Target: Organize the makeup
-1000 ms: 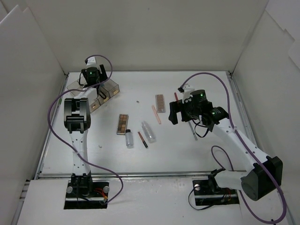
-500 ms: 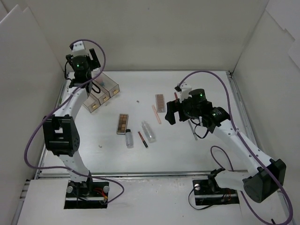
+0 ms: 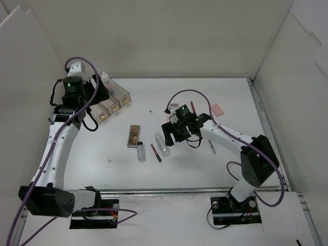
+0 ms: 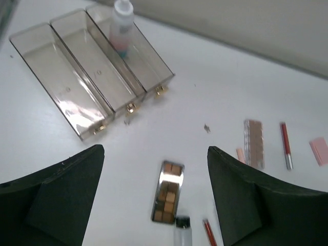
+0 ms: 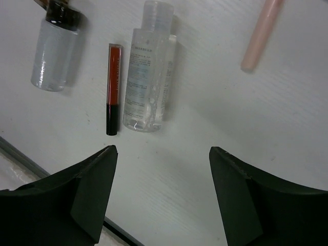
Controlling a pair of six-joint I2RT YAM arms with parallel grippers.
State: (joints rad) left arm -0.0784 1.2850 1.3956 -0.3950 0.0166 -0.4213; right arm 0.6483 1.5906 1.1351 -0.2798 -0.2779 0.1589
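Observation:
My left gripper (image 3: 101, 90) (image 4: 155, 149) is open and empty, held above the table near the clear box. A white-pink-teal bottle (image 3: 105, 78) (image 4: 123, 25) stands in the box's far compartment. A brown palette (image 3: 134, 136) (image 4: 167, 198) lies mid-table, with a small black-capped bottle (image 3: 141, 152) (image 5: 54, 51), a red pencil (image 3: 156, 152) (image 5: 113, 87) and a clear bottle (image 3: 162, 145) (image 5: 148, 66) beside it. My right gripper (image 3: 170, 137) (image 5: 162, 149) is open and empty just above the clear bottle. A second palette (image 4: 254, 143), a pink pencil (image 5: 261, 33), another red pencil (image 3: 192, 105) and a pink pad (image 3: 218, 109) lie further back.
The clear compartmented box (image 3: 115, 97) (image 4: 77, 77) sits at the back left, near the wall. A grey pencil (image 3: 211, 146) lies partly under my right forearm. White walls close in the table on three sides.
My left arm has swung up and left off the box, uncovering the bottle standing in it. My right gripper has moved left to over the clear bottle, uncovering the pink pad.

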